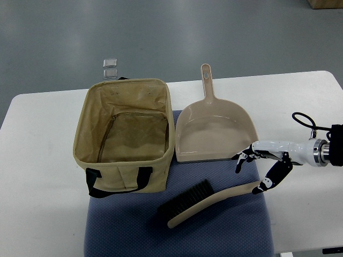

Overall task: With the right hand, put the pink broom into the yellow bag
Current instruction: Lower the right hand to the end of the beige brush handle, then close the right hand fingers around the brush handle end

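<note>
Here, broom (206,202) handle tip at right hand (268,163), fingers (266,184) spread, touching it, not gripping.

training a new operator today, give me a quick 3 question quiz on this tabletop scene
1. True or false: the broom already lies inside the bag.
2. What stands just right of the bag? A) dustpan B) bucket C) bottle
3. Which part of the broom is nearest the right hand?

Key: 1. False, it lies on the blue mat. 2. A, the dustpan. 3. The handle end; the fingers are open beside it.
</note>
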You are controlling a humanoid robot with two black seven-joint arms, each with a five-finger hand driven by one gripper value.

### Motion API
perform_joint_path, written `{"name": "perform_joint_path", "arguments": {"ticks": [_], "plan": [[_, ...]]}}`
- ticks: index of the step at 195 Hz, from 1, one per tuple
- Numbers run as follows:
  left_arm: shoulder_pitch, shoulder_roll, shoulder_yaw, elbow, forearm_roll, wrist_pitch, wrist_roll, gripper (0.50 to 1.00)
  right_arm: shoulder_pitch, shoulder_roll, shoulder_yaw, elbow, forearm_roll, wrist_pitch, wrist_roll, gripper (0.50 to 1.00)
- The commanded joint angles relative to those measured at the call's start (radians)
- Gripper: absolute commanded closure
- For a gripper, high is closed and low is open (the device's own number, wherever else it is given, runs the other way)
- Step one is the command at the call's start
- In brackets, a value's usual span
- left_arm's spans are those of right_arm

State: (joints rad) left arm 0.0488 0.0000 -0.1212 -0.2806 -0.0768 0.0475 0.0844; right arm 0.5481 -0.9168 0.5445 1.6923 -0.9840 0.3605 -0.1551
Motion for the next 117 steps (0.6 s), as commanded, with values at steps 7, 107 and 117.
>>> {"name": "perform_joint_path", "arguments": {"ticks": [7,107,117], "plan": [[0.0,0.0,0.002,0.0,0.0,0.0,0.0,0.5,-0.002,0.001,-0.012,-0.002,0.001,-0.018,-0.018,0.579],[0.0,0.0,0.002,-0.002,0.0,0.002,0.0,0.5,-0.051,0.07,-0.014,-0.056,-0.035,-0.064,-0.024,0.581],[0.0,0.0,0.002,-0.002,0.0,0.0,0.0,0.5,-0.059,0.073,-0.012,-0.059,-0.038,-0.064,-0.023,0.583]]}}
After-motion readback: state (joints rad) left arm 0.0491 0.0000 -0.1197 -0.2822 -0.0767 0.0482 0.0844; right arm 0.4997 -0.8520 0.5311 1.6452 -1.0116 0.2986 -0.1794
